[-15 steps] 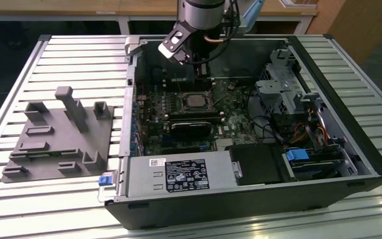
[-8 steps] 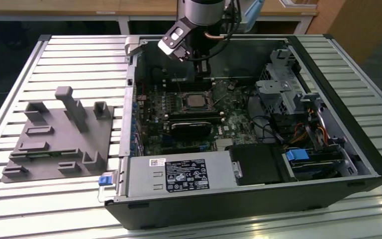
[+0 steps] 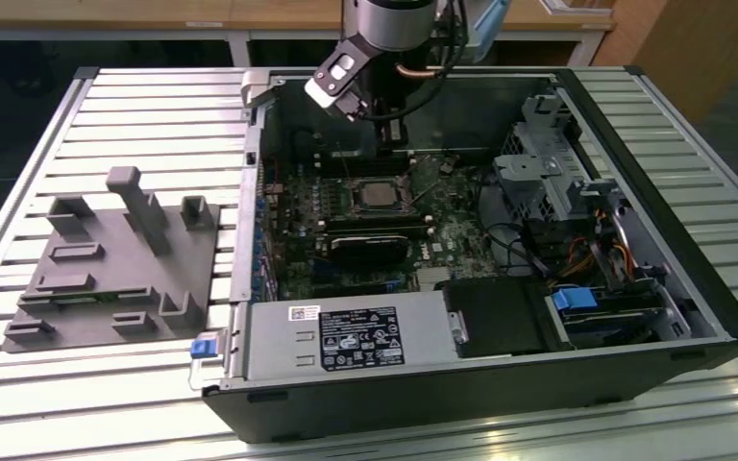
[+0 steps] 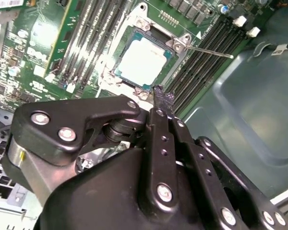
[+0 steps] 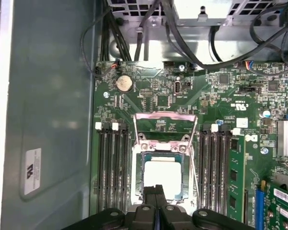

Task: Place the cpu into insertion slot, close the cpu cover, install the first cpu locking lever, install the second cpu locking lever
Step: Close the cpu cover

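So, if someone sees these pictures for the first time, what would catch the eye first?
Probably the bright silver cpu, lying in the insertion slot on the green motherboard. Next, the shut black gripper, close to the cpu's edge in both wrist views. The open computer case lies on a slatted table, with a grey fixture at the exterior view's left.
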`<state>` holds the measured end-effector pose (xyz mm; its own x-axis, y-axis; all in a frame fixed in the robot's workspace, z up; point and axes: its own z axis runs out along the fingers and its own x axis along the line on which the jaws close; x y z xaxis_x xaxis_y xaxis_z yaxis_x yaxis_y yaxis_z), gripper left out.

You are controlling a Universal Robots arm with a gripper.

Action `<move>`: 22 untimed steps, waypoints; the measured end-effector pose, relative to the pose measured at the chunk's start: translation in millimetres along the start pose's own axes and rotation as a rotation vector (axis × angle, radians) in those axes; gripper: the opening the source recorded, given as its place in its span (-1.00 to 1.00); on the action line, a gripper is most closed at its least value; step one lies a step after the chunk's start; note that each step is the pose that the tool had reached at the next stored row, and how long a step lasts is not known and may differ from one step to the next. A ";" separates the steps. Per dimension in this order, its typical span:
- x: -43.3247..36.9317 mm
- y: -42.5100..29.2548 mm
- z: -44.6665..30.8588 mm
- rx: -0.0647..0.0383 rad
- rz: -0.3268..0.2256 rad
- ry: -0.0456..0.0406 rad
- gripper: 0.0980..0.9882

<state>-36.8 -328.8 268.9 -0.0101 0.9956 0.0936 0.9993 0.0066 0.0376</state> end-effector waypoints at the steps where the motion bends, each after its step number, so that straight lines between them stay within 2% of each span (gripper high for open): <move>1: -1.1 0.0 -0.1 0.000 0.000 -0.0001 -0.98; 10: -7.4 -0.1 -0.7 0.000 0.000 0.0000 -0.98; 22: -8.2 3.2 -0.7 0.000 0.000 0.0000 -0.98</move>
<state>-33.5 -337.0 268.9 -0.0100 0.9956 0.0935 0.9993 0.0065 0.0375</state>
